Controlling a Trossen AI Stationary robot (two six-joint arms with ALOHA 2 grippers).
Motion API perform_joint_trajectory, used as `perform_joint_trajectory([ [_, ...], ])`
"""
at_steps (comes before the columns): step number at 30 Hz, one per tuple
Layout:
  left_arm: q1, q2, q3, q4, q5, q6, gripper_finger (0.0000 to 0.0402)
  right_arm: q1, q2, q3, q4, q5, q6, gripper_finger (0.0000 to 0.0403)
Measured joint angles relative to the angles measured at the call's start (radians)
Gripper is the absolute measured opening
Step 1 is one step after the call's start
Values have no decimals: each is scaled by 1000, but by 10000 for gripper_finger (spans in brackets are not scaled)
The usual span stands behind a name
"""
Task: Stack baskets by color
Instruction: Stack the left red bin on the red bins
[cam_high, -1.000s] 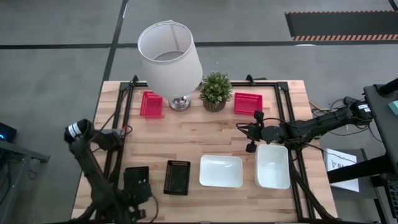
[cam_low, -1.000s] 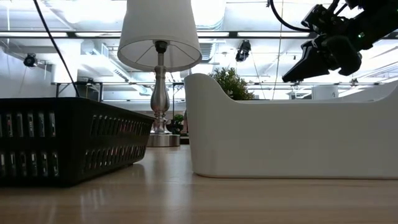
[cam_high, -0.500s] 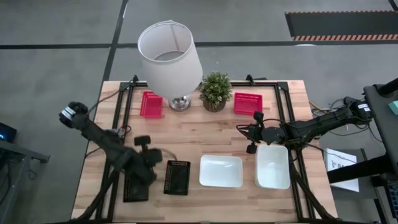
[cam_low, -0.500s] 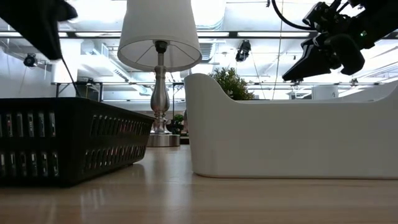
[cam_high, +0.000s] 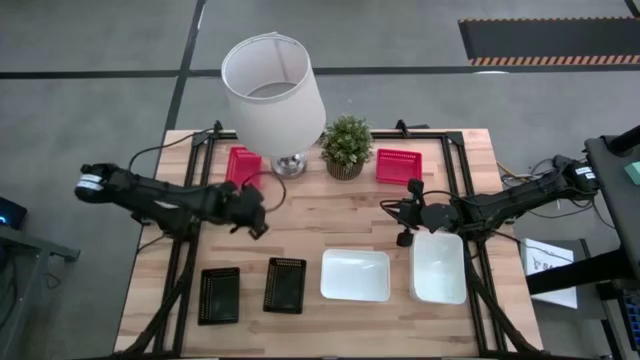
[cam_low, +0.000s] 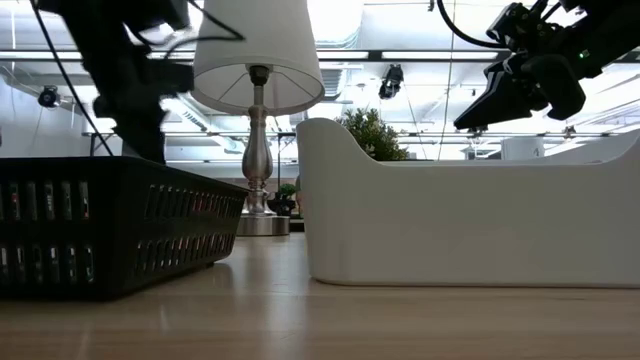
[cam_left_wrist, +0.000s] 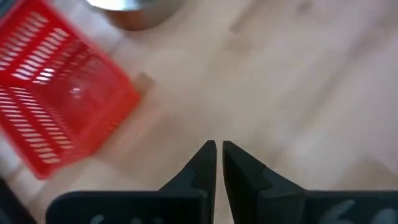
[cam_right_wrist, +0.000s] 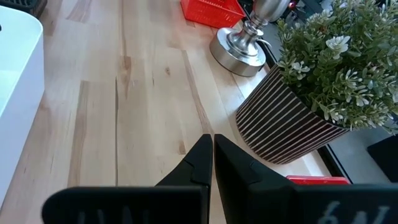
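While the left gripper (cam_high: 258, 218) hovers, fingers closed and empty, near the far-left red basket (cam_high: 242, 167), it should open wide before descending; right gripper (cam_high: 404, 212) waits closed

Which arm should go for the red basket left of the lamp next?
Left. Its tool hangs shut and empty just in front of that red basket, which shows at the upper left of its wrist view. The right tool, also shut, sits across the table by the white baskets.
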Motion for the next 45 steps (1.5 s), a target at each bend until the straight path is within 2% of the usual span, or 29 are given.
perform_joint_trajectory([
  [7, 185, 17, 1, 59, -23, 53, 11, 0, 0, 0, 0, 0, 8, 9],
  [10, 215, 17, -1, 68, -20, 151, 11, 0, 0, 0, 0, 0, 8, 9],
  [13, 237, 17, -1, 71, -13, 265, 24, 0, 0, 0, 0, 0, 3, 9],
  [22, 239, 17, -3, 8, 0, 722, 106, 0, 0, 0, 0, 0, 8, 9],
  [27, 242, 17, -4, -36, -3, 955, 130, 0, 0, 0, 0, 0, 8, 9],
  [32, 246, 17, -12, -35, -7, 985, 132, 0, 0, 0, 0, 0, 8, 9],
  [36, 246, 3, -75, -23, -14, 954, 132, 0, 0, 0, -1, 0, 6, 9],
  [42, 246, -22, -172, 98, -138, 972, 132, 0, 0, 0, -1, 0, -11, 9],
  [45, 251, -40, -204, 155, -153, 1010, 132, 0, 0, 0, -1, 0, -10, 9],
])
